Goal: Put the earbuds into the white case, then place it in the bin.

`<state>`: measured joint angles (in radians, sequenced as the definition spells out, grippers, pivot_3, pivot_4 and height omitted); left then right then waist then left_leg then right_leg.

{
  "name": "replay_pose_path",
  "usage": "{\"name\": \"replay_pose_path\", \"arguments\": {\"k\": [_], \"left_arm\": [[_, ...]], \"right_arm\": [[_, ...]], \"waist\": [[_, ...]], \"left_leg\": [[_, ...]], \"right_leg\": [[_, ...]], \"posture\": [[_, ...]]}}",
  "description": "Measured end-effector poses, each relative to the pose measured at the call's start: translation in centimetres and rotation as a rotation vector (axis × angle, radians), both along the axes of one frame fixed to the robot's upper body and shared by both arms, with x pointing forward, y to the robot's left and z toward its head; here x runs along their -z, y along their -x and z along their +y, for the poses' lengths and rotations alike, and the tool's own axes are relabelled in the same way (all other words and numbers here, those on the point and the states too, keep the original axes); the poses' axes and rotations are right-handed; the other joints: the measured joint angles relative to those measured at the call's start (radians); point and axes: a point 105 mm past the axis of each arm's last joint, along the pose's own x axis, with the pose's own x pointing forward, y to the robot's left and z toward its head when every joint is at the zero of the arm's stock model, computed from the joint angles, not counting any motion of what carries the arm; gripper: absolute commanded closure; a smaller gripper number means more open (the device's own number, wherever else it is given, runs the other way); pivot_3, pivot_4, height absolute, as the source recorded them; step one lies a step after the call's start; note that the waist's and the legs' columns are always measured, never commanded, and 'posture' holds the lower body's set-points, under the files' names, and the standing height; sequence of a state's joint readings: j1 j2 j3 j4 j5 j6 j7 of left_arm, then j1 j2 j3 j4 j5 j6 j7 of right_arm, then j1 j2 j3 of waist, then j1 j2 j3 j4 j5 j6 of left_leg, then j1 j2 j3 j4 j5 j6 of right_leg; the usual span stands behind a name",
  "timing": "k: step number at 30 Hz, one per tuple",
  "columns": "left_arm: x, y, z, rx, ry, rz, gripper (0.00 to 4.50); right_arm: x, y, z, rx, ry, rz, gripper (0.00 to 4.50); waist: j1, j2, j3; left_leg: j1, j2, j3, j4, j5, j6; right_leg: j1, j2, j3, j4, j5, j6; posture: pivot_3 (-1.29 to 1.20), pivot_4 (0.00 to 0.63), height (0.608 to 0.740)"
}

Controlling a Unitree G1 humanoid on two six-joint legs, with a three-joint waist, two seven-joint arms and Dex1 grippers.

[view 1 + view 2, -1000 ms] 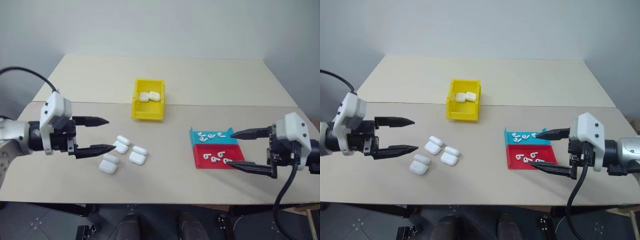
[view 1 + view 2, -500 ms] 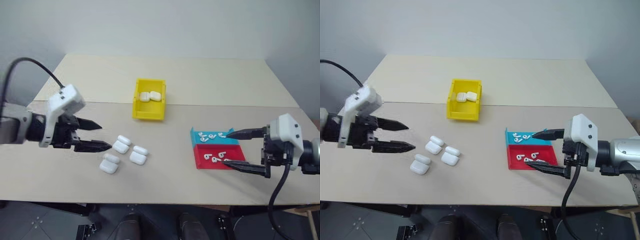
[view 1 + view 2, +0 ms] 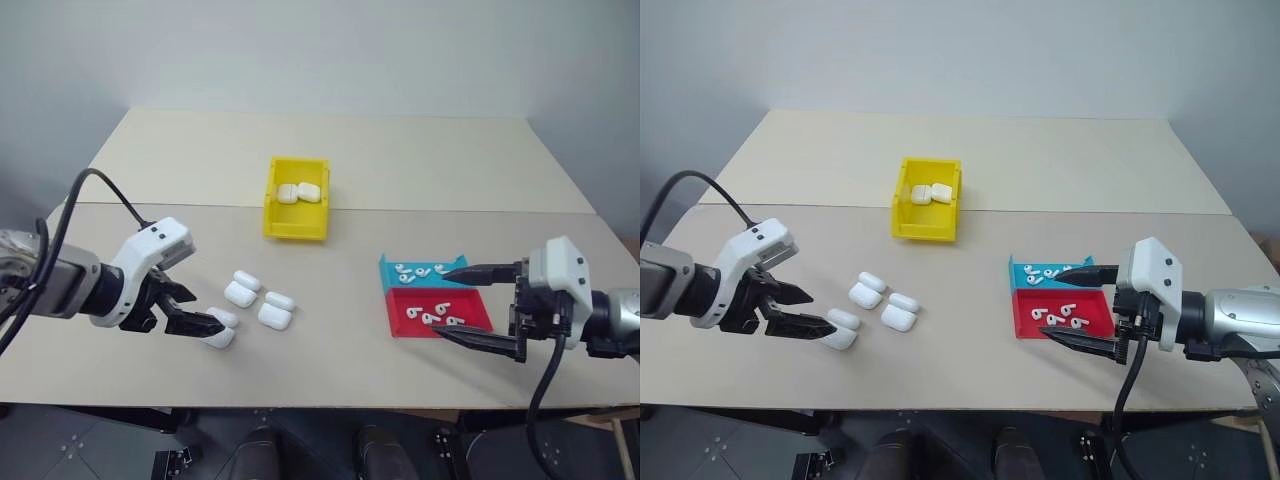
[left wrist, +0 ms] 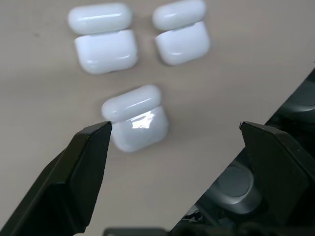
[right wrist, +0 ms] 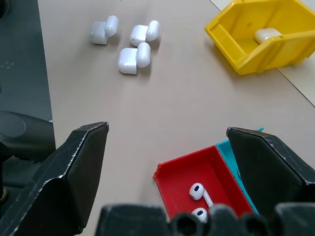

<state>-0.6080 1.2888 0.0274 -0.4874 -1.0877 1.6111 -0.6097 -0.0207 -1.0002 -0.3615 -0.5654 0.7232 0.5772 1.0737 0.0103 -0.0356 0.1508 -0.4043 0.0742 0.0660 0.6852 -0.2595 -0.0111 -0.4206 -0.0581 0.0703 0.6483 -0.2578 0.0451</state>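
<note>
A pale beige table (image 3: 420, 160) takes up most of the scene, made of two tops with a seam running across. At about twelve o'clock from the middle of the near top sits the yellow bin (image 3: 296, 220), straddling that seam, with two white cases lying inside it.

At roughly three o'clock are two shallow trays set edge to edge: the blue tray (image 3: 392, 268) farther back and the red tray (image 3: 400, 318) nearer the front edge. The earbuds (image 3: 428, 316) lie scattered in both, a handful in each.

The right gripper (image 3: 465, 303) hangs at the trays' three o'clock side, its two black fingers spread wide with nothing between them, one tip over the blue tray's edge, the other by the red tray's near corner.

The left gripper (image 3: 800, 312) is low over the table at about nine o'clock, fingers likewise parted and empty. In the left wrist view, one finger (image 4: 83, 167) reaches right up to the nearest white case (image 4: 135, 120), lid hinged open; whether it touches I cannot tell.

Two more open cases (image 3: 240, 288) (image 3: 275, 310) lie just beyond it, toward two o'clock.
</note>
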Motion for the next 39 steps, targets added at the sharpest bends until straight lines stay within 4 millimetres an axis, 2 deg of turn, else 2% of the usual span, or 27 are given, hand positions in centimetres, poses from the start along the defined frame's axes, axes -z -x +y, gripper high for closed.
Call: {"name": "replay_pose_path", "arguments": {"k": [7, 13, 18, 26, 32, 39], "left_arm": [[0.4, 0.2, 0.4, -0.038, -0.101, 0.067, 0.0], [3.2, -0.9, 0.0, -0.114, -0.142, 0.189, 0.0], [4.7, -1.7, -0.9, -0.165, -0.165, 0.23, 0.0], [6.3, -2.3, -1.5, -0.228, -0.191, 0.25, 0.0], [7.0, -3.3, -1.9, -0.284, -0.196, 0.182, 0.0], [7.3, -3.2, -2.2, -0.278, -0.221, 0.138, 0.0]], "right_arm": [[0.3, 0.2, 0.7, -0.011, -0.024, 0.01, 0.05], [0.4, 0.4, 1.2, -0.02, -0.041, 0.019, 0.05], [0.3, 0.6, 1.6, -0.022, -0.047, 0.014, 0.05], [0.7, 0.9, 1.8, -0.01, -0.046, 0.021, 0.05], [1.1, 1.4, 2.0, -0.011, -0.055, 0.041, 0.05], [1.0, 1.7, 2.0, -0.006, -0.059, 0.036, 0.05]], "waist": [[0.002, 0.0, 0.0], [0.002, -0.001, 0.0], [0.002, -0.001, 0.0], [0.002, -0.001, 0.0], [0.002, -0.001, 0.0], [0.003, -0.001, 0.0]], "left_leg": [[0.001, -0.001, 0.0, 0.0, 0.0, 0.0], [0.0, -0.001, -0.001, 0.001, 0.0, 0.0], [0.0, -0.001, -0.002, 0.001, 0.0, 0.0], [0.0, -0.002, -0.002, 0.001, 0.001, -0.002], [0.0, -0.002, -0.002, 0.001, 0.002, -0.003], [0.002, -0.003, -0.003, 0.001, 0.002, -0.004]], "right_leg": [[0.001, 0.0, 0.0, 0.001, 0.0, 0.0], [0.001, -0.001, 0.0, 0.001, 0.0, 0.0], [0.0, -0.001, 0.0, 0.001, 0.0, 0.0], [0.001, -0.002, 0.0, 0.001, 0.0, 0.0], [0.001, -0.002, -0.001, 0.001, 0.0, 0.0], [0.003, -0.002, -0.001, 0.001, 0.0, 0.0]], "posture": [[0.0, 0.15, 0.74], [0.0, 0.15, 0.74], [0.0, 0.15, 0.74], [0.0, 0.15, 0.74], [0.0, 0.15, 0.74], [0.0, 0.15, 0.74]]}}
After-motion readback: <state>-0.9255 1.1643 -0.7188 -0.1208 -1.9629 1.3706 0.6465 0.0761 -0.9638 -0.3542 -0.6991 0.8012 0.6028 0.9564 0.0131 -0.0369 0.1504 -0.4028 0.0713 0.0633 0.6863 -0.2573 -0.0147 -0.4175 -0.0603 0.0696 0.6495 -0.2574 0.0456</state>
